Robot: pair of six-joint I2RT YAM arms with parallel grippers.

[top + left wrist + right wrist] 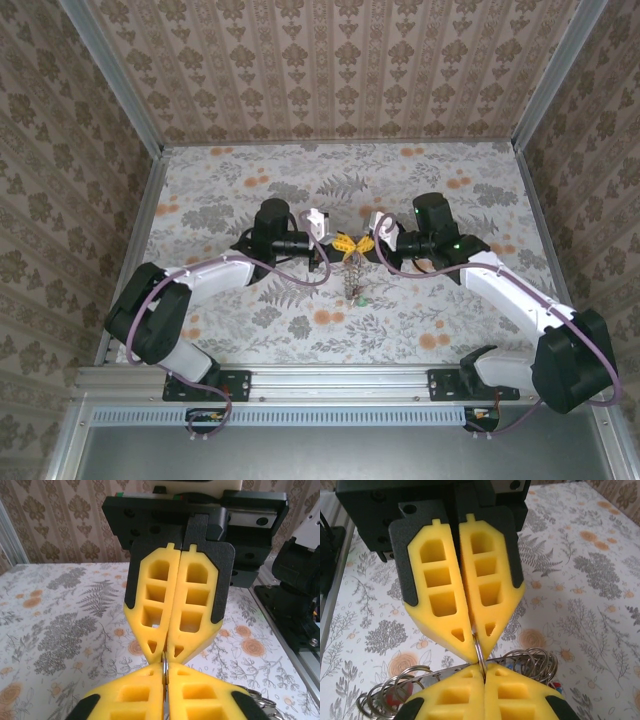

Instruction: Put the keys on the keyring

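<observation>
Top view, grippers: I see the left gripper (338, 243) and the right gripper (366, 246) nose to nose at frame centre, both clenched.
Top view, load: the keys (353, 275) hang in a bunch just below that meeting point, over the table (250, 180). A green head shows at the bunch's lower end.
Top view, risk: the arms sit very close, so a small sideways error from either one could knock the tips together and jolt the hold.
Left wrist view, grip: at the bottom edge my left gripper's pads press together on a thin metal edge, which I take for the keyring (164, 669). The right gripper's tips come down onto the same edge from the frame's middle.
Left wrist view, risk: both holds are at the very tips on thin, smooth wire. I judge it could slide or twist out if the arms pull against each other.
Right wrist view, grip: the right gripper's pads at the bottom are shut on the wire, and the left gripper pinches it just above.
Right wrist view, keys: loops and keys fan out at lower left and lower right, just beside the pads.
Right wrist view, risk: the hanging weight could swing and lever the ring loose. If one side lets go early, the bunch may drop. I cannot tell where the ring's opening lies, so keys might slip off.
</observation>
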